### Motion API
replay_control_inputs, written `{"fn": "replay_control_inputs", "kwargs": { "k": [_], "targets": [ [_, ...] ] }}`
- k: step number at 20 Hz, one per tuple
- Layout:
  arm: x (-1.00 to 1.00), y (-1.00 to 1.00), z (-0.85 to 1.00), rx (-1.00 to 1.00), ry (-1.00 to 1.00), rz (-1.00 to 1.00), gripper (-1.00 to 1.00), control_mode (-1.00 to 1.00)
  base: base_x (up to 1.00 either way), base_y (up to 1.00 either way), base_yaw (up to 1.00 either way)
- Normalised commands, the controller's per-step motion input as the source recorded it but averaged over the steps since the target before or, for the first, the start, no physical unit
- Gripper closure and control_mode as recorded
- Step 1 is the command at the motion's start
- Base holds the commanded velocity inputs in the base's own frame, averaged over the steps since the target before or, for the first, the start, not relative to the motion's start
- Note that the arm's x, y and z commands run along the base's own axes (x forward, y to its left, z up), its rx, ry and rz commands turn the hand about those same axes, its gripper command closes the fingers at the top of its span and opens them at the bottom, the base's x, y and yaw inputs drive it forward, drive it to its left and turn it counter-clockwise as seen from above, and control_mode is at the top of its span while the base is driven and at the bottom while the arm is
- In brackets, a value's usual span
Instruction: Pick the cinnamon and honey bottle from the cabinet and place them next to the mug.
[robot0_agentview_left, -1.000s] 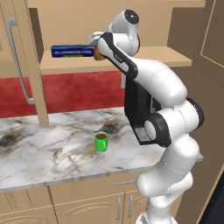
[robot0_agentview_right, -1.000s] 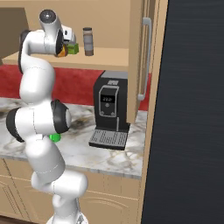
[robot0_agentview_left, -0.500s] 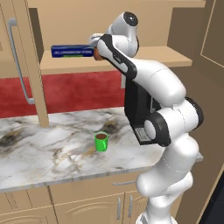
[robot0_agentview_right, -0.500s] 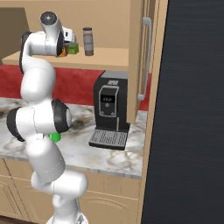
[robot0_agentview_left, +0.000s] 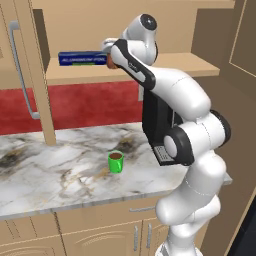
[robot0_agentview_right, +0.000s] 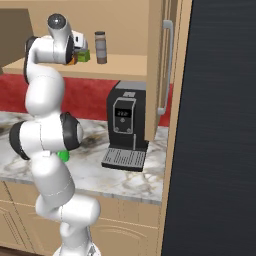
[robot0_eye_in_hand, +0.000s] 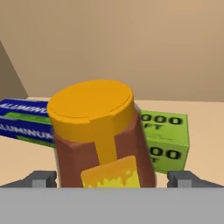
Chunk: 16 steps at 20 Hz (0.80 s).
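End effector (robot0_eye_in_hand: 112, 180) stands wide apart around the honey bottle (robot0_eye_in_hand: 101, 135); closing off-centre could tip it against the green box (robot0_eye_in_hand: 168, 135) behind.

In the hand view we saw only the upper part of the honey bottle (robot0_eye_in_hand: 98, 135); the grey body of the gripper hid its base. It covered the near end of the blue foil box (robot0_eye_in_hand: 24, 120) and part of the green box (robot0_eye_in_hand: 168, 138) behind it. From the left base view the wrist hid nearly all of the bottle. From the right base view the arm hid most of the mug (robot0_agentview_right: 63, 155). The cinnamon (robot0_agentview_right: 101, 48) label was too small to read.
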Motion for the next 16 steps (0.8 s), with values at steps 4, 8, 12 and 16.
{"fn": "replay_control_inputs", "kwargs": {
  "k": [4,8,12,16],
  "targets": [
    [0.17,0.04,0.0,0.0,0.0,0.0,-1.0,-1.0,0.0,0.0,0.0],
    [0.12,0.07,0.0,0.0,0.0,0.0,-1.0,-1.0,0.0,0.0,0.0],
    [0.03,0.07,0.0,0.0,0.0,0.0,-1.0,-1.0,0.0,0.0,0.0],
    [0.0,0.04,0.0,0.0,0.0,0.0,-1.0,-1.0,0.0,0.0,0.0]
  ]
}}
